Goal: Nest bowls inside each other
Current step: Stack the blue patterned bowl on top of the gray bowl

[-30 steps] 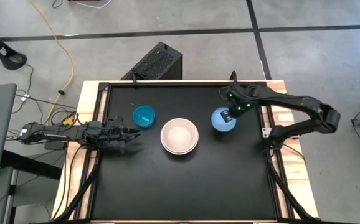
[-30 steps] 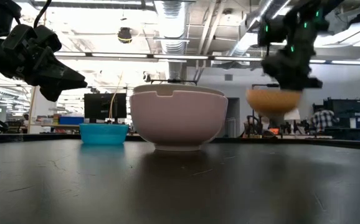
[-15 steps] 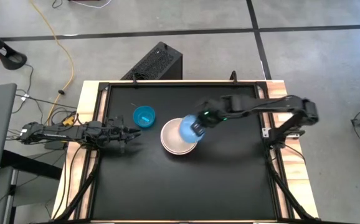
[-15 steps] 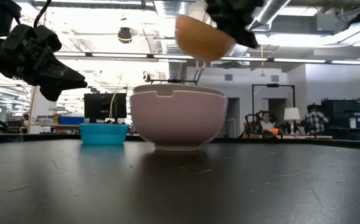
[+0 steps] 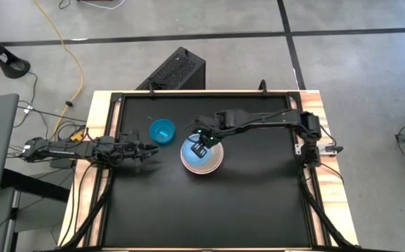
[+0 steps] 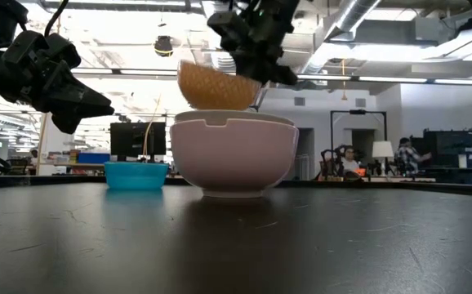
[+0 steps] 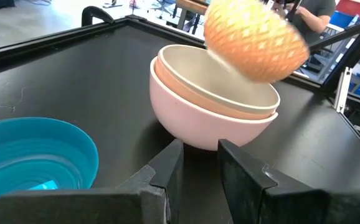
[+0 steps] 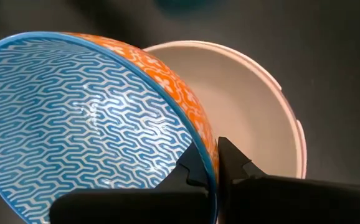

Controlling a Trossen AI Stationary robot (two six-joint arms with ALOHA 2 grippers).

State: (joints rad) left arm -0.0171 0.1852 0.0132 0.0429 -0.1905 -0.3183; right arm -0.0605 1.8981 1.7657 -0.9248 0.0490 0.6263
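Note:
Two large bowls sit nested at the table's middle, a cream one inside a pink one (image 5: 204,165) (image 6: 233,155) (image 7: 211,109), and the pink bowl's base rests on the table. Just above them hangs a small bowl (image 5: 197,154) (image 6: 216,86) (image 7: 255,38) (image 8: 86,112), blue-patterned inside and orange outside, with my right gripper (image 5: 202,143) (image 6: 251,65) (image 8: 210,154) shut on it. A teal bowl (image 5: 162,131) (image 6: 135,175) (image 7: 33,155) stands on the table to the left. My left gripper (image 5: 152,148) (image 7: 198,163) waits beside the teal bowl with a narrow gap between its fingers and nothing in it. My right gripper pinches the small bowl's rim (image 8: 200,138), one finger inside the bowl and one on its orange outer wall. The fingers slant down from the table's right side. The bowl is lifted clear and tilted, its underside just over the cream bowl's opening (image 6: 220,114).
A raised black frame (image 5: 188,94) borders the black table. A dark box (image 5: 178,70) stands on the floor beyond the far edge. Bare tabletop lies on the near side and to the right of the stack. People and furniture show in the room behind.
My right gripper has carried the small patterned bowl from the table's far right toward the left, first rising over the stack's rim, then coming down a little above the nested bowls. The bowl has stayed in the hold and tipped. The left arm has kept still.

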